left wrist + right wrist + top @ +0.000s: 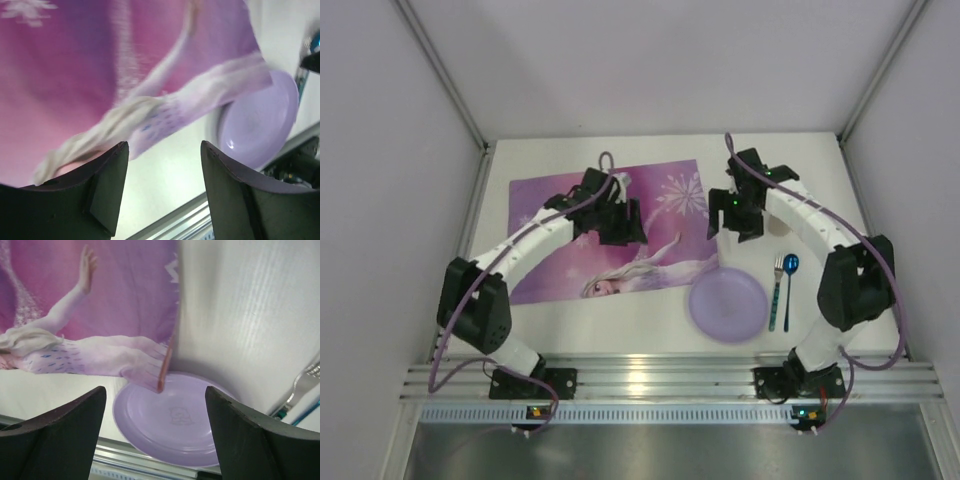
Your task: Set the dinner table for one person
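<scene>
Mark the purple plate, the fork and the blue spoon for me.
purple plate [727, 307], top external view, centre of its dish.
fork [776, 295], top external view, middle of its handle.
blue spoon [791, 264], top external view, its bowl.

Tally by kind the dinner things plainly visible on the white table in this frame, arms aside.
Placemat: 1
Plate: 1
Fork: 1
Spoon: 1
Total: 4
</scene>
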### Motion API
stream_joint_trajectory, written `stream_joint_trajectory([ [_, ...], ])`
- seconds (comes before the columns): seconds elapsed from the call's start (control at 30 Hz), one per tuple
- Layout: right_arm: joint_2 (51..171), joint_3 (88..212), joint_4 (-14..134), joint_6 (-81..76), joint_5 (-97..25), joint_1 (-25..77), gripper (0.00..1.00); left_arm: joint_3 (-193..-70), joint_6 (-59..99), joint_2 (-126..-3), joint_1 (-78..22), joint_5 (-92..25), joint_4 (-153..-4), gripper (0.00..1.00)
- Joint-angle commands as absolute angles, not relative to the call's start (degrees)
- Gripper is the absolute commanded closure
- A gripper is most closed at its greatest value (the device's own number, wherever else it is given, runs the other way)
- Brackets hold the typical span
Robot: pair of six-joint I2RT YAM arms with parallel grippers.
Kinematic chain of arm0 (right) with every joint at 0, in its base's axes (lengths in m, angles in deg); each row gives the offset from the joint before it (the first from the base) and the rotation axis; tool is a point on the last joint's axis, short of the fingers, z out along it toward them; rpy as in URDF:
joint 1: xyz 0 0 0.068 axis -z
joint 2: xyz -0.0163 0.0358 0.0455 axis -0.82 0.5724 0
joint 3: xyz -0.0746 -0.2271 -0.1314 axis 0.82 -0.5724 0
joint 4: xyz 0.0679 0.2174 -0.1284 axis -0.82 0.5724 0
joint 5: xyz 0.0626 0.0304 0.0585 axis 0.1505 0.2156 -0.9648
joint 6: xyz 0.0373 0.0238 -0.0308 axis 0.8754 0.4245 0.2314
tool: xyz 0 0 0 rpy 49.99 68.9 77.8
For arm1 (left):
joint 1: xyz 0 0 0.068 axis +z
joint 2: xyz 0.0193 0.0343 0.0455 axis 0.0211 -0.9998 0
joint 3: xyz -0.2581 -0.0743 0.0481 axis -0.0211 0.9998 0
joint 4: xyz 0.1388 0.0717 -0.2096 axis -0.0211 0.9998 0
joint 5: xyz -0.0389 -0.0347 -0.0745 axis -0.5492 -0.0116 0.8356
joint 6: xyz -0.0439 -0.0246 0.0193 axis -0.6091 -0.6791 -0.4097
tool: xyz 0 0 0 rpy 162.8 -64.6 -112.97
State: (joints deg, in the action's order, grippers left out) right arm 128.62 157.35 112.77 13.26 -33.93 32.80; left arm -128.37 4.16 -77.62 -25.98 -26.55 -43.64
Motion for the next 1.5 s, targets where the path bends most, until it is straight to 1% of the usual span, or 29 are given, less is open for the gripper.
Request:
stream_joint_trajectory([
  [0.0, 120.66, 153.07, 112.95, 14.29, -32.39, 35.39, 0.2, -133.89, 4.14, -85.0, -33.97, -21.47, -48.07, 0.35],
  [0.03, 119.35, 150.97, 112.95, 14.55, -32.3, 35.57, 0.2, -135.21, 4.22, -86.96, -37.99, -21.38, -48.15, 0.36],
  [0.13, 113.98, 147.36, 113.13, 15.52, -32.04, 35.83, 0.2, -140.83, 3.34, -94.25, -44.59, -23.22, -46.66, 0.38],
  [0.23, 109.32, 144.8, 114.0, 16.66, -31.95, 36.19, 0.2, -141.9, 1.15, -98.83, -49.0, -24.8, -46.31, 0.39],
  [0.43, 101.23, 141.63, 116.9, 17.02, -30.37, 37.15, 0.19, -141.47, -1.23, -102.53, -52.89, -27.09, -46.75, 0.41],
  [0.5, 99.21, 140.76, 117.78, 16.49, -29.93, 38.03, 0.19, -141.47, -1.84, -103.32, -53.24, -26.74, -46.75, 0.48],
  [0.57, 97.28, 140.05, 118.4, 16.05, -29.93, 39.08, 0.19, -141.38, -1.93, -103.85, -53.67, -25.52, -47.27, 0.57],
  [0.6, 96.84, 139.26, 118.66, 15.7, -29.84, 39.52, 0.19, -141.38, -2.02, -104.02, -54.11, -25.07, -47.62, 0.64],
  [0.77, 94.81, 138.64, 119.54, 14.47, -29.84, 41.9, 0.19, -141.73, -2.37, -106.83, -55.17, -23.4, -47.45, 0.71],
  [0.8, 94.72, 139.07, 119.63, 14.12, -29.84, 42.07, 0.19, -142.08, -2.46, -107.1, -55.17, -23.23, -47.19, 0.83],
  [0.9, 94.9, 140.21, 120.07, 13.59, -29.84, 42.78, 0.19, -143.56, -2.11, -106.4, -55.17, -22.96, -46.4, 1.0],
  [1.03, 95.34, 141.98, 120.16, 13.33, -28.88, 43.31, 0.19, -148.75, -0.36, -100.36, -55.0, -24.89, -42.1, 1.0],
  [1.13, 95.69, 143.29, 119.72, 13.15, -28.61, 43.31, 0.19, -150.96, -0.78, -95.35, -52.28, -25.42, -40.69, 1.0],
  [1.23, 96.82, 144.44, 118.93, 12.97, -28.78, 43.39, 0.19, -148.33, -1.76, -89.29, -45.44, -24.9, -40.51, 1.0],
  [1.27, 97.27, 144.79, 118.67, 12.97, -28.87, 43.31, 0.19, -147.19, -1.67, -87.87, -40.98, -24.72, -41.03, 1.0],
  [1.33, 98.76, 144.97, 117.87, 12.8, -29.49, 43.31, 0.19, -143.85, -0.45, -84.71, -36.39, -24.89, -40.95, 1.0],
  [1.37, 99.2, 145.4, 117.52, 12.8, -29.58, 43.39, 0.2, -142.8, 0.17, -84.08, -32.01, -25.5, -40.77, 1.0],
  [1.43, 100.78, 145.93, 116.73, 12.71, -30.19, 43.31, 0.2, -141.65, 2.1, -83.46, -27.86, -26.99, -39.02, 1.0],
  [1.47, 101.31, 146.63, 116.56, 12.54, -30.28, 43.39, 0.2, -141.38, 2.63, -83.29, -24.27, -27.7, -38.67, 1.0],
])
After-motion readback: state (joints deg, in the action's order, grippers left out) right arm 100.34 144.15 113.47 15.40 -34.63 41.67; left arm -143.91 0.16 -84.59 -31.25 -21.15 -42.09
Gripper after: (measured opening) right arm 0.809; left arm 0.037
